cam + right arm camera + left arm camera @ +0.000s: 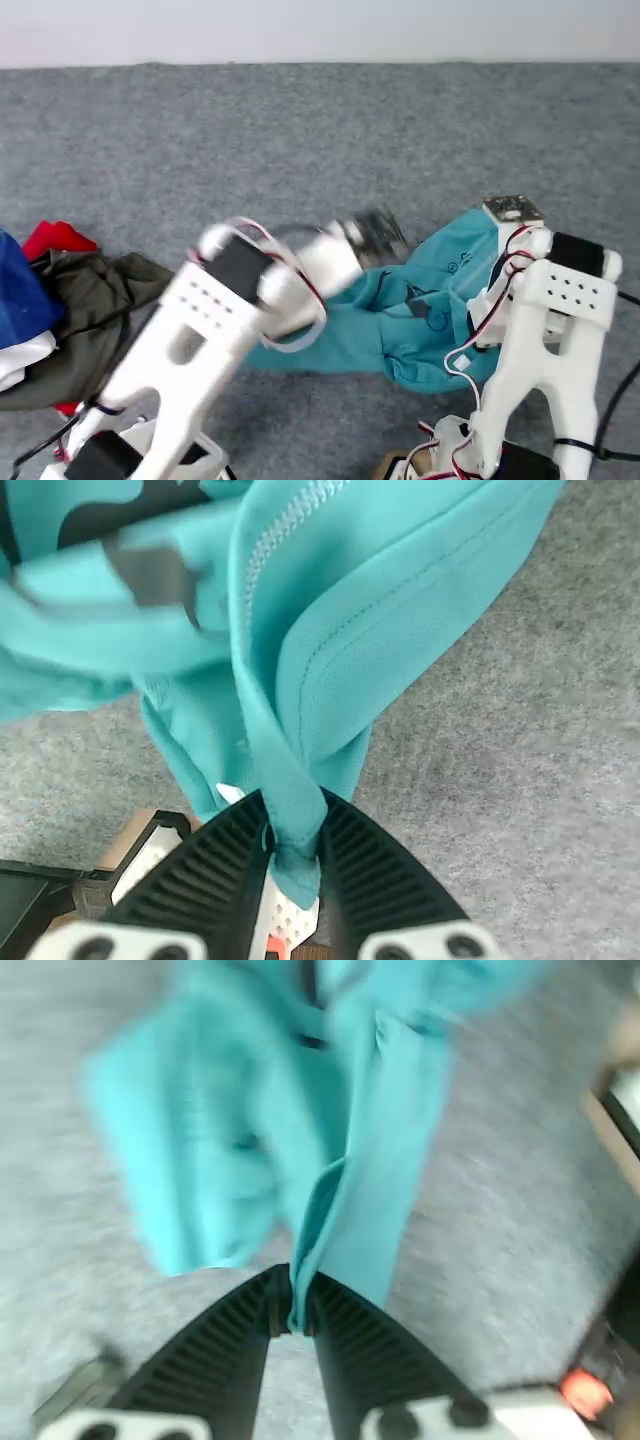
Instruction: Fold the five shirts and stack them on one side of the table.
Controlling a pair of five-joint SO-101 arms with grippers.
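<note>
A teal shirt point(400, 320) hangs crumpled between my two arms, low over the grey table cover point(300, 130). My left gripper point(380, 242) is at the shirt's upper left edge. In the left wrist view, this gripper point(292, 1312) is shut on a thin fold of the teal shirt point(250, 1110), which trails away from the fingers. My right gripper point(497, 232) holds the shirt's near right part. In the right wrist view, it point(293, 845) is shut on a bunched hem of the teal shirt point(400, 610), beside a zip.
A heap of unfolded shirts lies at the left edge: a red one point(55, 238), an olive one point(95, 300), a blue one point(20, 300) and a white one point(20, 355). Bare grey cover spreads across the far half of the table.
</note>
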